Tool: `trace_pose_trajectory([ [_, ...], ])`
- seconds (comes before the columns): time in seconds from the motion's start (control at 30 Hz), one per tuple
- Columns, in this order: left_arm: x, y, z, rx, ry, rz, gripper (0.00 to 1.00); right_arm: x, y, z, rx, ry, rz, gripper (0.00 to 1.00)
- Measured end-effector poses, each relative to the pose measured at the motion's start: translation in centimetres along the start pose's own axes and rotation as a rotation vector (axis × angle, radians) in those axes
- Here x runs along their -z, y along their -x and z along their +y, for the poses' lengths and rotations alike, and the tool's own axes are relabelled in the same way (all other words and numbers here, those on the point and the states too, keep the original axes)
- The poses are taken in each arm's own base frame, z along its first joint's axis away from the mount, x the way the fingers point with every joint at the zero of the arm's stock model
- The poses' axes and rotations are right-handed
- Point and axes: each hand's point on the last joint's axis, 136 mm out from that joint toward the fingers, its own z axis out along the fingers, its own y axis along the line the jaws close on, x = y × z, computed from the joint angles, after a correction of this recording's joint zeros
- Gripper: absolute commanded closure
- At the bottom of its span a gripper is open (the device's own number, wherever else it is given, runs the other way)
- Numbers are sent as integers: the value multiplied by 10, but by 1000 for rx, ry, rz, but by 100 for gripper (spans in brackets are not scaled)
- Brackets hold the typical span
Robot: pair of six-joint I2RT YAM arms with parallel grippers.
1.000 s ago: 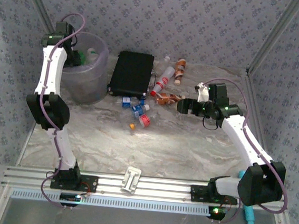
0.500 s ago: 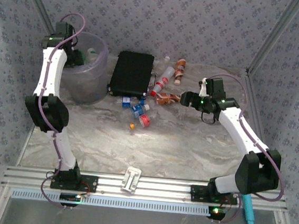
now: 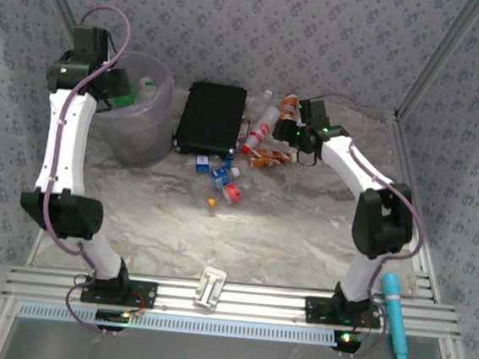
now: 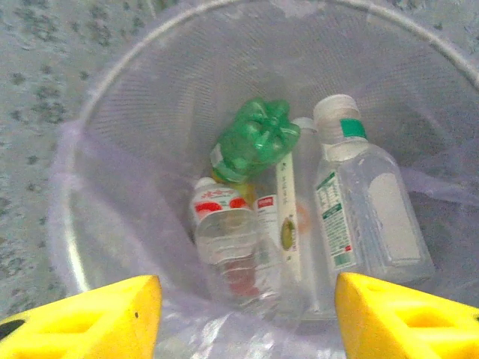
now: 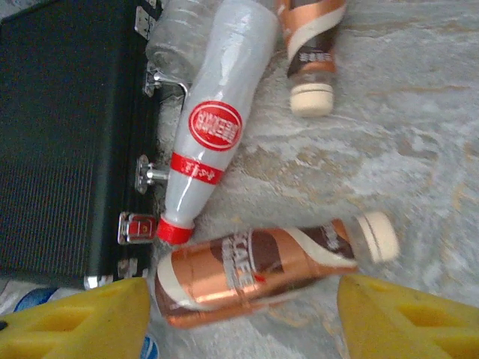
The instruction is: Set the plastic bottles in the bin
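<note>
My left gripper [image 4: 245, 290] hung over the mouth of the bin [image 4: 112, 97], its yellow fingers [image 4: 90, 318] spread with nothing between them. Down inside lay a green bottle [image 4: 254, 138] (its fluted base turned up toward me). A clear bottle with a red label [image 4: 228, 239] lay at its 6 o'clock and a bigger clear bottle with a green-and-white label [image 4: 370, 209] at its 3 o'clock. Seen from above, the bin stood at 10 o'clock on the table [image 3: 303, 228], with the black case [image 3: 211, 117] just beside it at 3 o'clock.

My right gripper [image 5: 243, 288] was low over the table with its jaws parted. A copper bottle [image 5: 254, 273] lay on its side well below them, cream cap toward 3 o'clock. Neither finger touched it. At its 12 o'clock lay a white bottle with a red cap [image 5: 217, 127], the cap almost against the copper bottle and close by the case's metal latches [image 5: 142, 176]. A second copper bottle [image 5: 310, 45] sat apart at 1 o'clock. The case crowded my 9 o'clock side. Loose at the case's 6 o'clock were some blue-labelled bottles [image 3: 217, 174].
</note>
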Motion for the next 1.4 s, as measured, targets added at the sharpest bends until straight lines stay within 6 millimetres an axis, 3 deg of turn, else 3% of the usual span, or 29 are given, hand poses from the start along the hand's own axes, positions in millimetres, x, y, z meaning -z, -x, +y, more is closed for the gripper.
trace_pose_trajectory([
  [0.13, 18, -11, 24, 49, 26, -32, 38, -34, 4, 10, 3, -36, -7, 35],
  [0.27, 24, -20, 64, 198, 49, -50, 38, -62, -1, 15, 3, -70, -1, 31],
  [0.37, 28, -21, 81, 301, 36, -79, 38, -81, -2, 19, 1, -93, 2, 29],
  [0.73, 61, -23, 57, 427, -161, -149, 38, -121, -27, 7, -35, -187, 55, 30],
  [0.83, 64, -22, 53, 434, -188, -153, 37, -132, -31, 6, -42, -181, 68, 26],
  [1.03, 63, -22, 49, 439, -212, -149, 37, -139, -20, 27, -42, -125, 43, 20],
  [1.1, 62, -23, 48, 439, -216, -148, 37, -144, -25, 35, -33, -107, 50, 20],
  [1.2, 61, -24, 47, 438, -218, -143, 37, -152, -39, 40, -22, -106, 75, 21],
  [1.4, 59, -25, 46, 437, -224, -137, 37, -160, -43, 39, -40, -106, 94, 33],
])
